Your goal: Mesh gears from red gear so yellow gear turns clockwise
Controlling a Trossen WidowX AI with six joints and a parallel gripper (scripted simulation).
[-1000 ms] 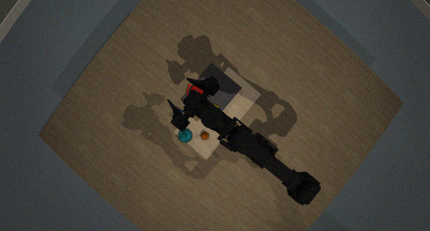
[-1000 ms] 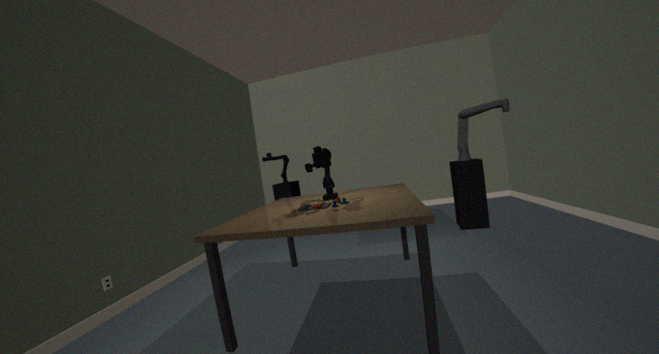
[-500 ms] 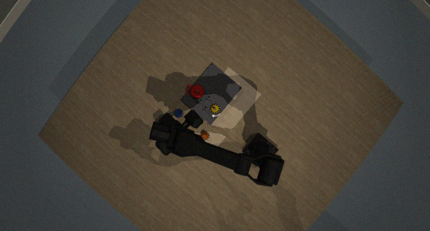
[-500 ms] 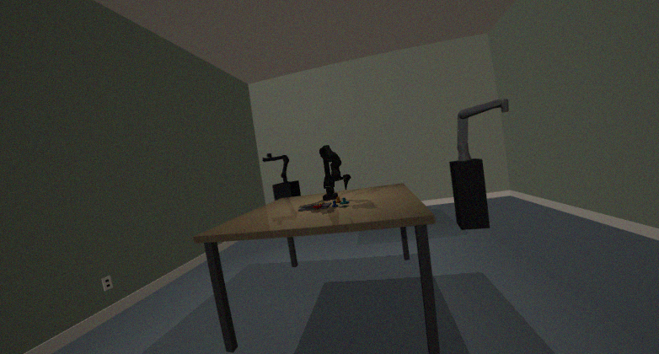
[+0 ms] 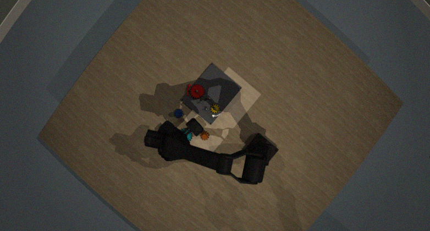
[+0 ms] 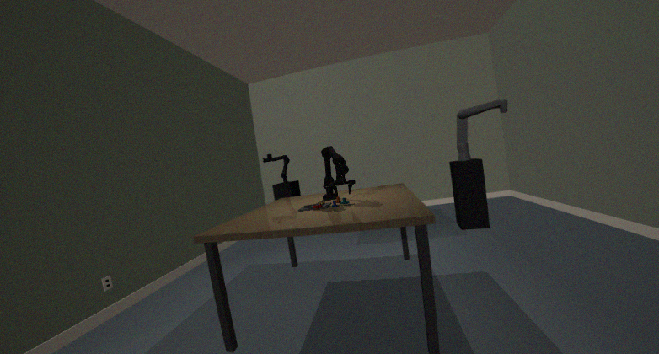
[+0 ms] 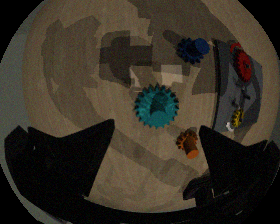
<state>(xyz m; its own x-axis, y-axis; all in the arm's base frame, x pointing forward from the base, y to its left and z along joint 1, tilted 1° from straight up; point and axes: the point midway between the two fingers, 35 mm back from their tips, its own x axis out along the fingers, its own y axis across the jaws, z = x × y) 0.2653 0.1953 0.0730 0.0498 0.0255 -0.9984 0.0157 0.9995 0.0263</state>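
Note:
The grey board (image 5: 211, 70) (image 7: 224, 70) carries the red gear (image 5: 196, 92) (image 7: 244, 65) and the yellow gear (image 5: 213, 107) (image 7: 237, 118). Small empty pegs stand between them. The large teal gear (image 5: 188, 136) (image 7: 146, 112) stands on the table, partly hidden by the arm in the top view. The orange gear (image 5: 204, 136) (image 7: 188, 142) and the blue gear (image 5: 178, 113) (image 7: 190, 51) stand on the table beside the board. My gripper (image 7: 159, 127) is wide open and empty above the table. The teal gear shows just beyond the gap between its fingertips, the orange gear near the right fingertip.
The arm (image 5: 204, 155) reaches over the table (image 5: 285, 64) from its base, on the yellow gear's side of the board. Beyond the table, two other arms stand on black pedestals (image 6: 469, 195) (image 6: 286, 190). Shadows fall across the board and the table.

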